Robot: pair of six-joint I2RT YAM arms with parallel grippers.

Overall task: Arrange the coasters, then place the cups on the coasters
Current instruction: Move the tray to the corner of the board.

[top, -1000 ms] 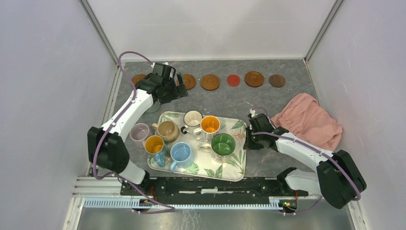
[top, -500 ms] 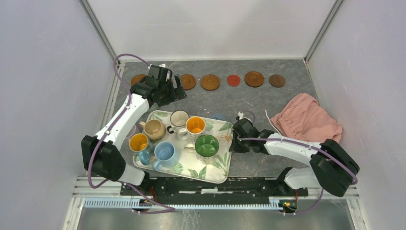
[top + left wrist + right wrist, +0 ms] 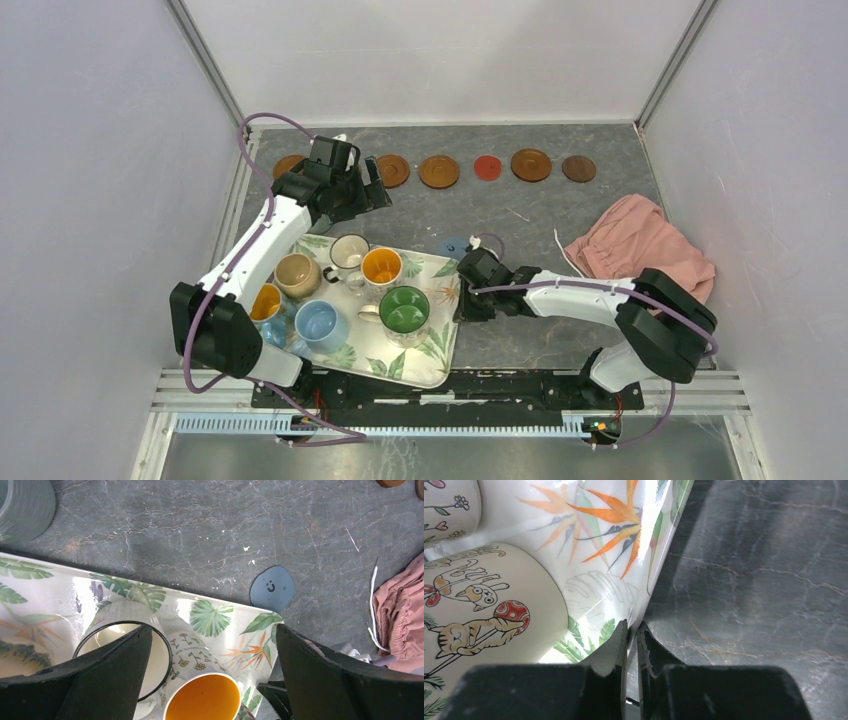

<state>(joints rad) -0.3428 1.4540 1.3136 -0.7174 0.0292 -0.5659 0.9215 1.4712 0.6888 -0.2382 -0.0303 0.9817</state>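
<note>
Right gripper (image 3: 632, 627) is being shown clamped on the right rim of the leaf-print tray (image 3: 589, 540), the thin edge being pinched between its nearly touching fingers, low and centre in the overhead view. On that tray, in the lower left of the overhead view, six cups are being carried upright: the cream cup (image 3: 348, 251) with a dark rim, the orange-inside cup (image 3: 382, 267), the green-inside cup (image 3: 405, 309) nearest the pinching fingers, the light blue cup (image 3: 319, 325), the tan cup (image 3: 297, 274) and, partly hidden by the left arm, the blue cup (image 3: 265, 303) with an orange inside. The grey-green cup (image 3: 22, 502) is being shown off the tray, on the table (image 3: 560, 215), in the upper left corner of the left wrist view. Six coasters (image 3: 439, 171) are being displayed in a row along the top of the table, the red coaster (image 3: 487, 167) among them and the leftmost partly hidden behind the left arm. The grey-blue coaster (image 3: 272, 588) is being shown apart from the row, just beyond the tray's far right corner. Left gripper (image 3: 212, 627) is being held above the tray's far edge, its jaws spread wide and gripping nothing. A pink cloth (image 3: 640, 250) is being shown crumpled at the right of the table.
</note>
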